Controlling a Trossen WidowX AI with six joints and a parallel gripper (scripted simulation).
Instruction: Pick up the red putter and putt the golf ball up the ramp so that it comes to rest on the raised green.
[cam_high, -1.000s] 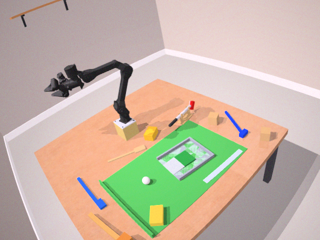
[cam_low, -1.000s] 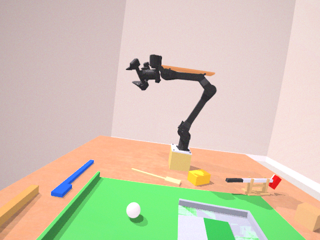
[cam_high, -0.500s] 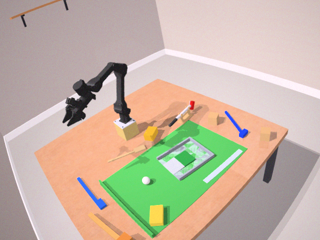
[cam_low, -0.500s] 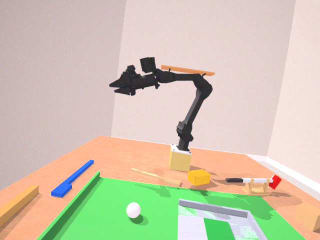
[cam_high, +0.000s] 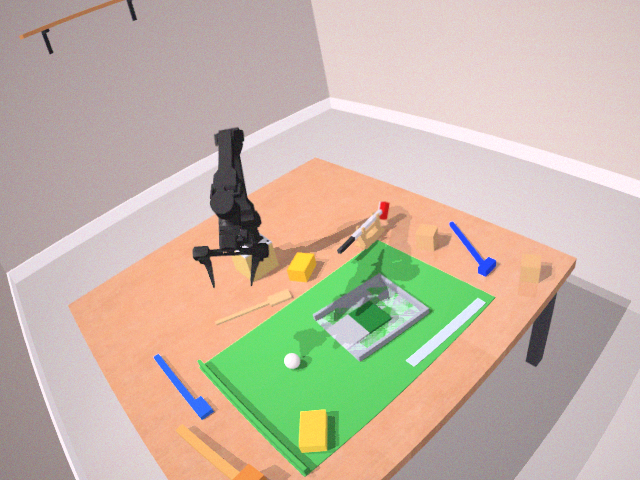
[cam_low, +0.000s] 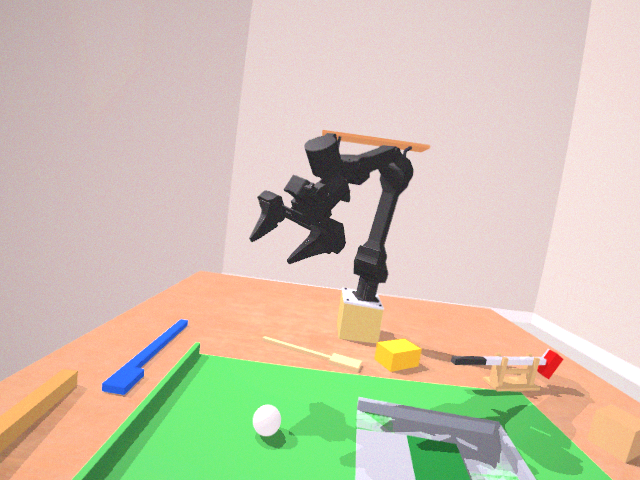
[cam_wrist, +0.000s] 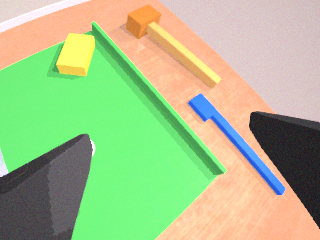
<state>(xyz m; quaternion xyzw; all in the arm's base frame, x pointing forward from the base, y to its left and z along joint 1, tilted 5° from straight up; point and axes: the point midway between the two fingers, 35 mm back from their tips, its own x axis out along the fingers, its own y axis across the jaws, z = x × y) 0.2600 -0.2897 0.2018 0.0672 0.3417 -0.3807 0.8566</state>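
The red putter, with red head (cam_high: 384, 210) (cam_low: 550, 363), white shaft and black grip (cam_high: 346, 244) (cam_low: 468, 360), rests on a small wooden stand (cam_low: 514, 386) beyond the mat's far corner. The white golf ball (cam_high: 292, 360) (cam_low: 267, 420) lies on the green mat (cam_high: 258, 356) (cam_low: 170, 428); a sliver shows behind a finger in the wrist view. The pale ramp (cam_high: 345, 332) (cam_low: 385, 454) leads to the dark raised green (cam_high: 371, 317) (cam_low: 439, 462), inside grey walls. My gripper (cam_high: 232, 285) (cam_low: 270, 251) (cam_wrist: 172, 130) is open and empty, high above the table and away from the putter.
A blue club (cam_high: 175, 381) (cam_wrist: 240, 145), an orange mallet (cam_high: 206, 452) (cam_wrist: 182, 52) and a thin wooden club (cam_high: 280, 298) lie beside the mat. A yellow block (cam_high: 301, 267) sits near the arm's base, another (cam_high: 313, 431) on the mat. A green rail (cam_wrist: 155, 95) edges the mat.
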